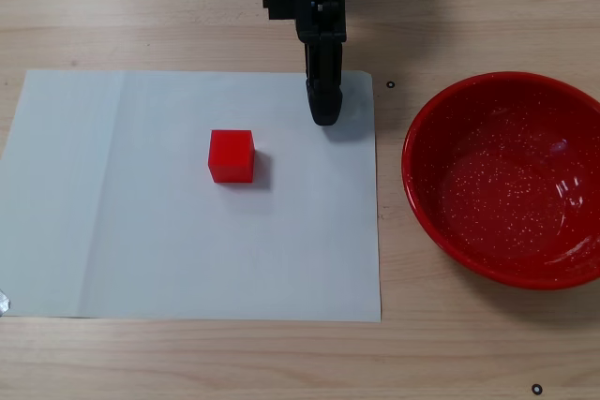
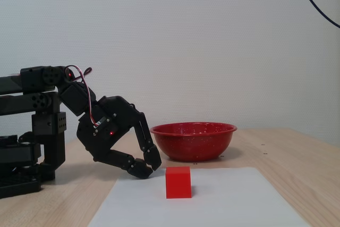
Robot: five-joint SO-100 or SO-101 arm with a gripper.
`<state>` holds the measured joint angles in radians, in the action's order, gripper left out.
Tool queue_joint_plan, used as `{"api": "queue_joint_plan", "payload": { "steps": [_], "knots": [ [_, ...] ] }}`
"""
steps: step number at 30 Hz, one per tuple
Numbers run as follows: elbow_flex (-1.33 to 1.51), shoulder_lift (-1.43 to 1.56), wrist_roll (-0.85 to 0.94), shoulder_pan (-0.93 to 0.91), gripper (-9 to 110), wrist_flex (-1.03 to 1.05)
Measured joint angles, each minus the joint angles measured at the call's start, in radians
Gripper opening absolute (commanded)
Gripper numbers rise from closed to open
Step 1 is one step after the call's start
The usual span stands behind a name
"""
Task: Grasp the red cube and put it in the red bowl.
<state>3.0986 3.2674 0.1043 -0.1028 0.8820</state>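
Note:
The small red cube [image 1: 231,155] sits on a white paper sheet [image 1: 141,231], a little above the sheet's middle in the top-down fixed view. It also shows in the side fixed view [image 2: 178,182]. The large red bowl [image 1: 441,222] with white speckles stands empty on the wood to the right of the sheet; in the side fixed view the bowl [image 2: 194,142] stands behind the cube. My gripper [image 1: 324,114] is shut and empty, up and right of the cube and apart from it. In the side fixed view the gripper [image 2: 149,166] hangs low, just left of the cube.
The paper sheet [image 2: 223,200] lies on a wooden table [image 1: 187,362]. The arm's black base [image 2: 26,158] stands at the left of the side fixed view. Small black marks dot the wood near the bowl [image 1: 390,84].

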Motion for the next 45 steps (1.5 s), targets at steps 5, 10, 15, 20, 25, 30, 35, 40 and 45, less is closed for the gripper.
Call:
{"api": "queue_joint_plan", "payload": {
  "steps": [5,10,15,20,25,30,35,40,45],
  "knots": [
    [0.0,0.0,-0.009,0.0,0,0.0],
    [0.0,0.0,-0.009,0.0,0,0.0],
    [0.0,0.0,-0.009,0.0,0,0.0],
    [0.0,-0.005,-0.009,0.0,0,-0.003],
    [-0.002,-0.074,-0.023,0.0,0,-0.037],
    [-0.031,-0.14,-0.069,0.026,0,-0.037],
    [-0.163,-0.267,-0.109,0.067,0,-0.002],
    [-0.327,-0.413,-0.127,0.097,0,0.094],
    [-0.52,-0.552,-0.19,0.14,0,0.124]
  ]
}}
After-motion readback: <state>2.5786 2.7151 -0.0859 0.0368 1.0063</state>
